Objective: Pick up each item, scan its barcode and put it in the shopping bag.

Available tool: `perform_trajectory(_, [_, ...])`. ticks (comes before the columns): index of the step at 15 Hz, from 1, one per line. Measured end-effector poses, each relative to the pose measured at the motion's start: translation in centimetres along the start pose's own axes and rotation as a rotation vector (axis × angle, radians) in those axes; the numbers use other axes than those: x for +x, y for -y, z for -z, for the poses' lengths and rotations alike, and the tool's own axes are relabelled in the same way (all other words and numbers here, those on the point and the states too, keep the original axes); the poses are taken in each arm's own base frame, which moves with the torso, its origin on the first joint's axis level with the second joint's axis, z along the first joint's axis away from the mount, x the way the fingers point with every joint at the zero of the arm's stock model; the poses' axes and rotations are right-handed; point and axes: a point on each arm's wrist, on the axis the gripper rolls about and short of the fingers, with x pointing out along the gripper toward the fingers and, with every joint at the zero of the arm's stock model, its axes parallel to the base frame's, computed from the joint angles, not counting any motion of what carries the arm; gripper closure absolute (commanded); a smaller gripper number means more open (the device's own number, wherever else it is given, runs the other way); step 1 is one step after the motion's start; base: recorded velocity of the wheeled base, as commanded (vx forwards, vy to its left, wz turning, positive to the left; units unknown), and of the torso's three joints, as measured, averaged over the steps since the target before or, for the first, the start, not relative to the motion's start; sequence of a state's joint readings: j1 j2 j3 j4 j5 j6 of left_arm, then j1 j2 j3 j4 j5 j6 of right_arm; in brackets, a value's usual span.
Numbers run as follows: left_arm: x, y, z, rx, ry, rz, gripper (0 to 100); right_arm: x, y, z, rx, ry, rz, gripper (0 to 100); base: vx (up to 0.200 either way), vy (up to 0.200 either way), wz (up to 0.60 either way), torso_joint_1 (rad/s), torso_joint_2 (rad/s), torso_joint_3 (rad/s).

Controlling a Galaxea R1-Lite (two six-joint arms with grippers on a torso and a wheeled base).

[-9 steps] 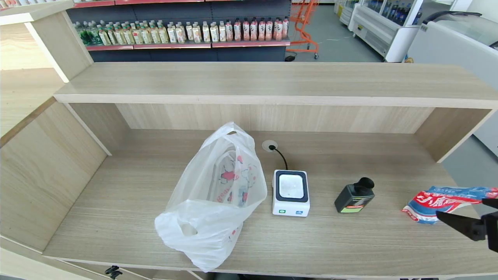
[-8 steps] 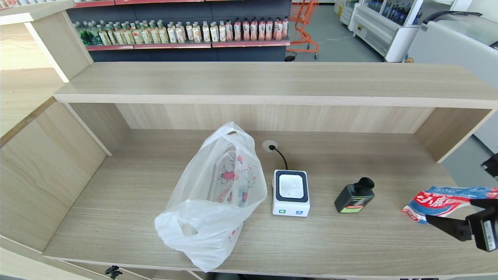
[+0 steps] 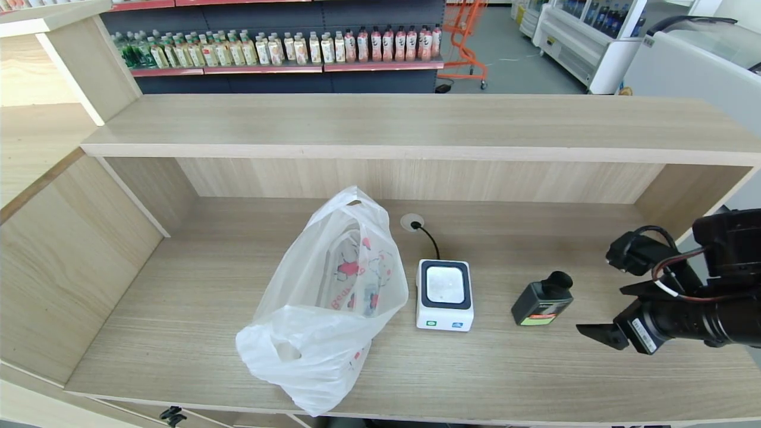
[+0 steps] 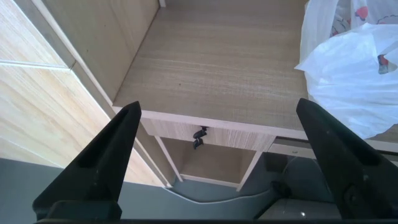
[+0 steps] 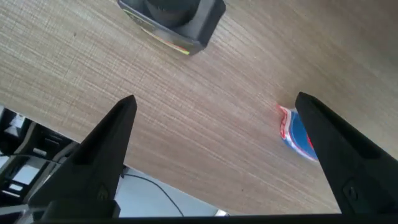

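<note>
Right gripper [image 3: 606, 314] has advanced leftward over the counter [image 3: 511, 368], jaws spread and empty, near the black bottle [image 3: 541, 300] and red-blue packet [image 5: 297, 134]; left gripper [image 4: 217, 109], likewise spread, beside the shopping bag [image 3: 333, 297].

In right wrist view the black bottle [image 5: 180, 18] is cut off by the pic edge, label not legible. The red-blue packet [image 5: 295, 134] is mostly hidden behind a finger of the right hand [image 5: 214, 98]. The shopping bag [image 4: 351, 68] is cropped in left wrist view; its contents [image 3: 357, 276] are seen only thru plastic in head view, not identifiable
</note>
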State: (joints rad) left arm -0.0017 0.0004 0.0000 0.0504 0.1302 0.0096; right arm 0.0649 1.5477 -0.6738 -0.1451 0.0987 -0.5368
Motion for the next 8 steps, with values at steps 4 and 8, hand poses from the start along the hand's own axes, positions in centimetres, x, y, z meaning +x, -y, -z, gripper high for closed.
perform_trajectory(4, [0.0,0.0,0.0,0.0,0.0,0.0,0,2.7,-0.8,-1.1,-0.082,0.037,-0.038,0,0.0,0.0,0.0,0.0,0.0,0.0])
perform_trajectory(8, [0.0,0.0,0.0,0.0,0.0,0.0,0,4.4,-1.2,-2.1,-0.104,0.08,-0.089,0,0.0,0.0,0.0,0.0,0.0,0.0])
